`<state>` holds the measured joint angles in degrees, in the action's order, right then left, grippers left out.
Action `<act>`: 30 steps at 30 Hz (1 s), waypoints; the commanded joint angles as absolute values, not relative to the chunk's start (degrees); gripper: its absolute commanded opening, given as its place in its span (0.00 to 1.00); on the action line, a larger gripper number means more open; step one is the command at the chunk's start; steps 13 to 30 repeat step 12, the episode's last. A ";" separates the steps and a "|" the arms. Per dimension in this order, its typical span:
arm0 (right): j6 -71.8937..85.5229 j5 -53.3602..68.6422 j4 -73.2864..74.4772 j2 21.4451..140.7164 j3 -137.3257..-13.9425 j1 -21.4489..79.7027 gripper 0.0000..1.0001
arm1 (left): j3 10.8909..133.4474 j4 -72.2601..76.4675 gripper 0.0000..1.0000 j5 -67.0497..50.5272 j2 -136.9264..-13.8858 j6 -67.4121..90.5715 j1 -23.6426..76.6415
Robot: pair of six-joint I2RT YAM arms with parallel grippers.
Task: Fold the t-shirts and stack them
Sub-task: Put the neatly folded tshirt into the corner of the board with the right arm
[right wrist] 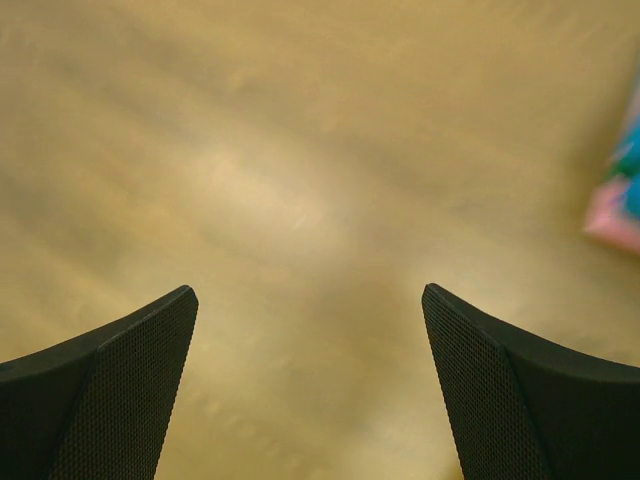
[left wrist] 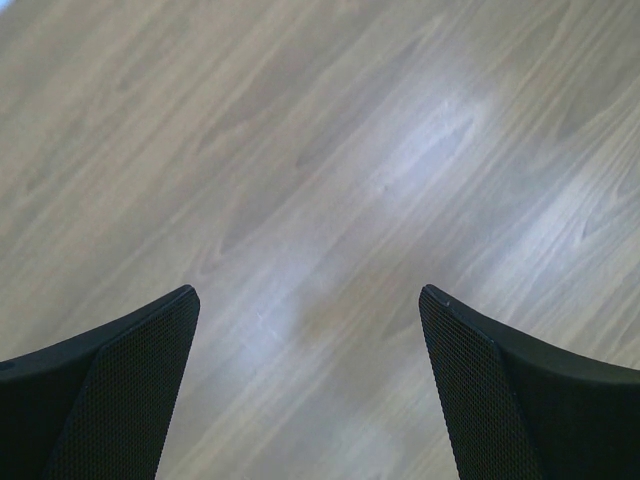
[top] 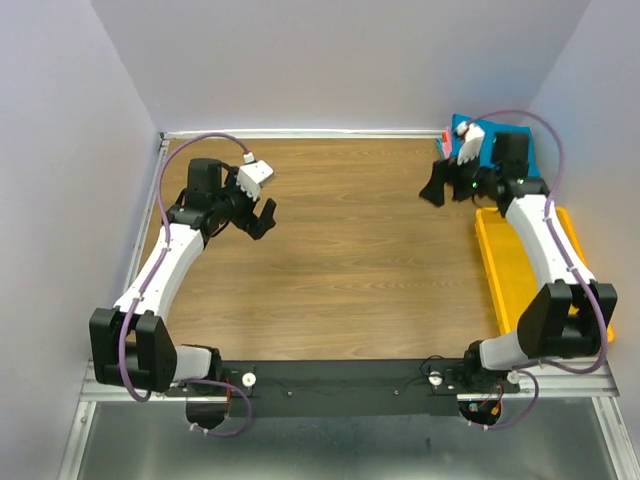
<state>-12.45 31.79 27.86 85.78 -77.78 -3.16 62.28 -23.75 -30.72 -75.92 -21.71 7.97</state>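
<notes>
Wooden table [top: 340, 260] | left pincer [top: 264, 216] spread | right pincer [top: 432, 192] spread | t-shirts [top: 487, 127] far-right corner

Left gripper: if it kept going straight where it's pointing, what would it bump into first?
Probably just the wooden table. The left gripper is open, and its wrist camera shows only bare wood ahead of it. How far away the wood is, I can't tell.

Two grippers are counted: left gripper [top: 265, 217], right gripper [top: 434, 186]. One yellow tray [top: 500, 280] is seen at 3 o'clock. At 1 o'clock, one teal-blue t-shirt [top: 490, 133] and one pink t-shirt [top: 446, 134] are made out.
</notes>
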 commanded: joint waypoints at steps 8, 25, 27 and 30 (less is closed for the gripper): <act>-12.83 30.68 31.38 68.30 -54.68 -0.09 1.00 | 53.17 -24.09 0.99 -21.62 -67.94 -24.17 7.82; -13.27 29.53 31.90 63.56 -52.91 -0.09 1.00 | 53.08 -23.47 0.98 -20.57 -67.06 -24.43 7.82; -13.27 29.53 31.90 63.56 -52.91 -0.09 1.00 | 53.08 -23.47 0.98 -20.57 -67.06 -24.43 7.82; -13.27 29.53 31.90 63.56 -52.91 -0.09 1.00 | 53.08 -23.47 0.98 -20.57 -67.06 -24.43 7.82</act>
